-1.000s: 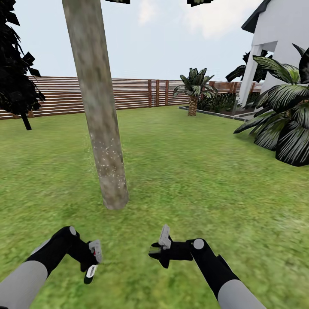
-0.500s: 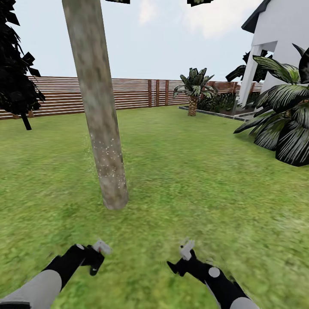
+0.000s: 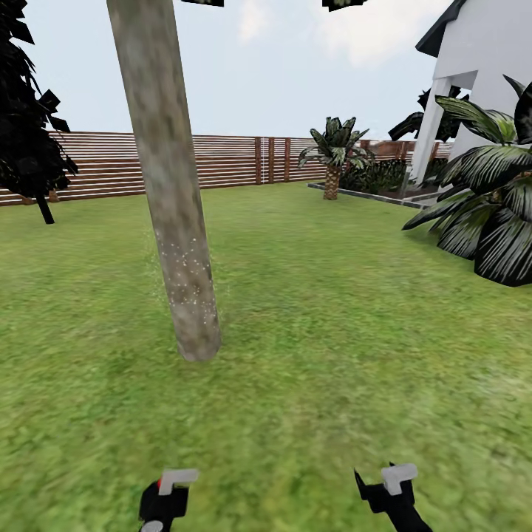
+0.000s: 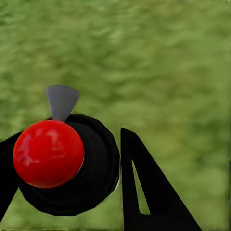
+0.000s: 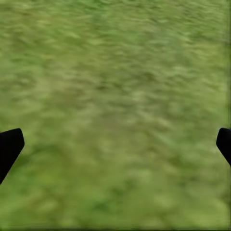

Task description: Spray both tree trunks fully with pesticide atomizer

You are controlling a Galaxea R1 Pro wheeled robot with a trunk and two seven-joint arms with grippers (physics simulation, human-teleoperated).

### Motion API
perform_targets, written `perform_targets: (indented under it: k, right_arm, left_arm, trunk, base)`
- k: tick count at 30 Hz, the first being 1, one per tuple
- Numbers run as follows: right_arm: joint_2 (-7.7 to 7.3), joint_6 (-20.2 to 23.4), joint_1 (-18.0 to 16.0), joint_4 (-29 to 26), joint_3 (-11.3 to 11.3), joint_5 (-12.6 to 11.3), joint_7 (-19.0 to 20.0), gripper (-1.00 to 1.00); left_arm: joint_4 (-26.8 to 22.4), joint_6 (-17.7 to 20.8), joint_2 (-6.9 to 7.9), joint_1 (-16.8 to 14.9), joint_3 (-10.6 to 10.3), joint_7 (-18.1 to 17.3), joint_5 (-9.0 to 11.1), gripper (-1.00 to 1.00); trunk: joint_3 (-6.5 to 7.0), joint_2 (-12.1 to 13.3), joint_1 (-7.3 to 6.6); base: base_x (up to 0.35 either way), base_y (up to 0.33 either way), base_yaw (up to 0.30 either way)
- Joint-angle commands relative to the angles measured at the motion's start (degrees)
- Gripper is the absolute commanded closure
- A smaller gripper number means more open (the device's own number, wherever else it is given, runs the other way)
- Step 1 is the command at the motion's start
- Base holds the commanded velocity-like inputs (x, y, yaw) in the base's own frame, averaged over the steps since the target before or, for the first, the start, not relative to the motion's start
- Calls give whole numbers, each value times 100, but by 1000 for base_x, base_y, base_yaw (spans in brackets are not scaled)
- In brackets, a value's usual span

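Note:
A thick mottled grey-brown tree trunk (image 3: 174,222) rises from the lawn ahead and to the left. White specks of pesticide (image 3: 185,277) dot its lower part. Low at the head view's bottom edge, my left gripper (image 3: 167,493) is shut on the pesticide atomizer (image 4: 72,168). The left wrist view shows it as a round black body with a red ball top and a grey nozzle, held between dark fingers (image 4: 144,192). My right gripper (image 3: 390,486) is open over bare grass, its black fingertips (image 5: 9,147) far apart with nothing between them.
Green lawn (image 3: 332,332) spreads all around. A brown slat fence (image 3: 222,159) closes the back. A white house (image 3: 480,81) and broad-leaved plants (image 3: 488,214) stand at the right, a small palm (image 3: 334,155) farther back, and dark foliage (image 3: 29,140) at the left.
Both arms have drawn back and down toward the bottom edge of the head view. The left gripper still holds the atomizer. The tree and the view have not shifted.

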Motion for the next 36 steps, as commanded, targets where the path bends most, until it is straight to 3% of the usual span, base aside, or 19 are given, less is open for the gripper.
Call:
perform_targets:
  k: [1,3,12,17,23,36]
  right_arm:
    - [42,-20,4,12,-1,-59,-10,-100]
    - [3,-26,5,29,-3,-229,3,-100]
    - [-4,-17,5,28,-11,-245,-7,-100]
    - [-5,-15,5,24,-348,-527,-1,-100]
    - [-5,-15,5,31,-402,-564,3,-100]
    - [-5,-15,5,32,-407,-567,3,-100]
  left_arm:
    - [-10,-40,-5,28,-6,27,92,100]
    - [-33,-47,2,34,3,27,125,100]
    - [-74,-77,-64,42,1,32,120,100]
    - [-52,-78,-93,43,-5,32,120,100]
    - [-72,-78,-96,51,-6,32,115,100]
    - [-93,-78,-96,52,-6,32,124,100]
  trunk:
    - [0,0,0]
    - [0,0,0]
    - [0,0,0]
    - [0,0,0]
    - [0,0,0]
    - [0,0,0]
  base:
    - [0,0,0]
    - [0,0,0]
    - [0,0,-50]
    - [0,0,-286]
    - [-43,-140,-299]
    - [-232,-211,-300]
